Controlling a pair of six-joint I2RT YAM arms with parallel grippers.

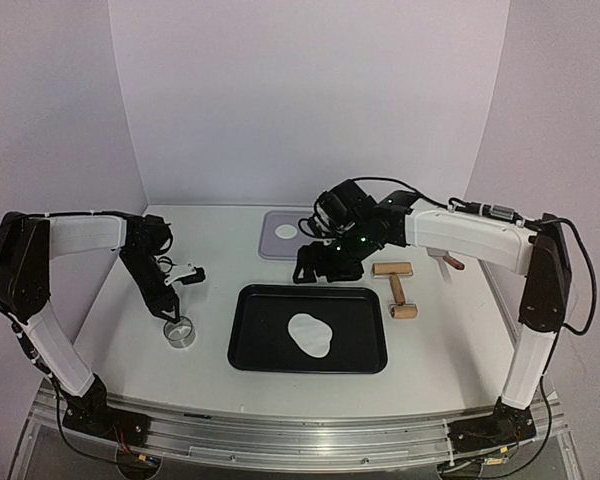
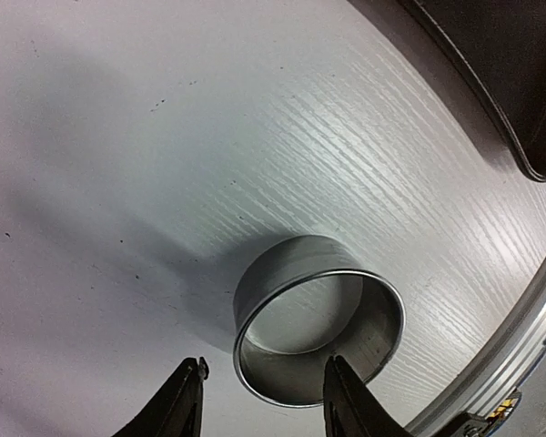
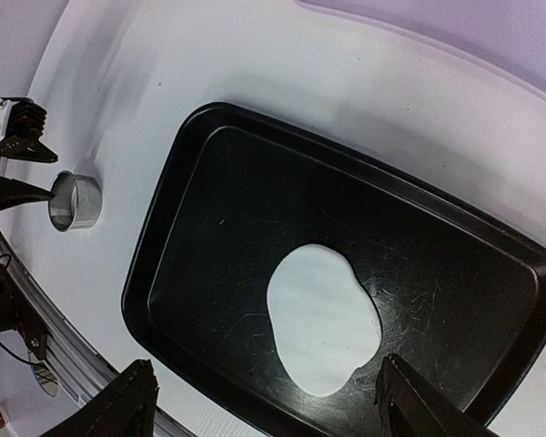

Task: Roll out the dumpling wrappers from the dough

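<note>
Our left gripper [image 2: 267, 362] hangs partly open just above the ring cutter [image 2: 282, 264], toward the front-left corner of the tabletop [image 1: 230, 250], holding nothing. The right gripper [image 3: 266, 364] is wide and empty over the tray [image 3: 209, 182], with the dough [image 3: 323, 319] flat mid-tray right below it. We reckon cutting's next: grab the ring, press it into the sheet.

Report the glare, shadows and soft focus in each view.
Left wrist: the metal ring throws a broad soft shadow leftward across the table, its rim glinting. Right wrist: the dough is bright, nearly washed out, against the scuffed black tray. Top external: even, soft light, slightly grainy.
</note>
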